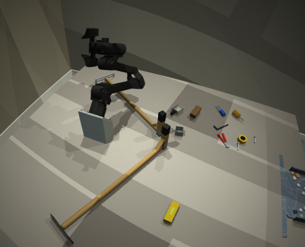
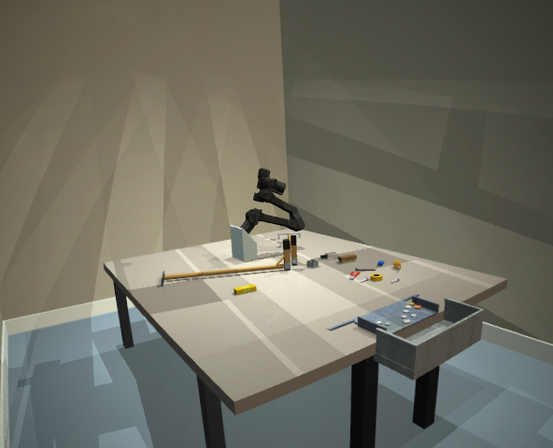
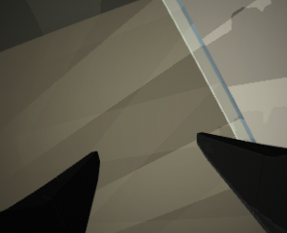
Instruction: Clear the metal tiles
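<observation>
My gripper (image 1: 84, 45) (image 2: 256, 183) (image 3: 148, 147) is open and empty, high above the table near its base. A long wooden scraper (image 1: 125, 175) (image 2: 223, 271) lies on the table, with a flat dark blade (image 1: 61, 228) (image 2: 162, 278) and an upright black-topped grip (image 1: 165, 136) (image 2: 287, 255). The blue-grey steel plate (image 1: 288, 197) (image 2: 388, 311) has low side walls. Several small tiles (image 1: 298, 184) (image 2: 406, 316), mostly pale, some orange and one dark, lie on it. The grey catch box (image 2: 441, 348) is at the plate's far end, partly cut off in the top view.
A second long tool (image 1: 140, 111) has a toothed head (image 1: 104, 77) (image 2: 289, 235); its upright grip (image 1: 161, 121) is beside the scraper's. A yellow block (image 1: 171, 211) (image 2: 244, 289), a brown block (image 1: 195, 111) (image 2: 347, 258), red-handled pliers (image 1: 223, 140) and a yellow ring (image 1: 242, 139) (image 2: 375, 277) lie about.
</observation>
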Action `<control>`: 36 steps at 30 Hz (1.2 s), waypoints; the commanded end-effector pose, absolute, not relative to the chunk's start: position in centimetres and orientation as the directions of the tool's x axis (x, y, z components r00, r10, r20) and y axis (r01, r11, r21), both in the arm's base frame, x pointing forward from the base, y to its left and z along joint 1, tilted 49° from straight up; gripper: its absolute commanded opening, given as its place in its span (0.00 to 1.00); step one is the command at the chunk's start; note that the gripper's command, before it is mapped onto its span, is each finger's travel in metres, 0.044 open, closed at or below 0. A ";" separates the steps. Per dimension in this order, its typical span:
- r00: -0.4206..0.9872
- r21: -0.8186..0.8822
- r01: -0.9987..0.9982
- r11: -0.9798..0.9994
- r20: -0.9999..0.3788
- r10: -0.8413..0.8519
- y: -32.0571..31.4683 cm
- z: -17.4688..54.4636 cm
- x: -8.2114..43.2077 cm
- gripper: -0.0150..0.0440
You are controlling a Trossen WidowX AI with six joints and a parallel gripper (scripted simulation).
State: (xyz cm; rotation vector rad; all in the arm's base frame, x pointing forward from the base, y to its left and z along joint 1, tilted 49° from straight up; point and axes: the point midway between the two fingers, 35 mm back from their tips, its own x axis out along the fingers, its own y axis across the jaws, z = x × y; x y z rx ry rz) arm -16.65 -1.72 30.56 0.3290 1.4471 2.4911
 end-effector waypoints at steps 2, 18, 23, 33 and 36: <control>-0.947 0.872 -0.093 -0.480 0.072 0.314 -1.9 30.7 -16.7 1.00; -0.973 0.873 -0.066 -0.483 0.052 0.227 -5.5 34.9 -16.9 1.00; -0.979 0.873 -0.058 -0.484 0.045 0.198 -6.9 36.1 -16.9 1.00; -0.990 0.873 -0.040 -0.485 0.031 0.139 -9.8 38.2 -16.6 1.00; -0.991 0.874 -0.038 -0.485 0.029 0.129 -10.2 38.5 -16.6 1.00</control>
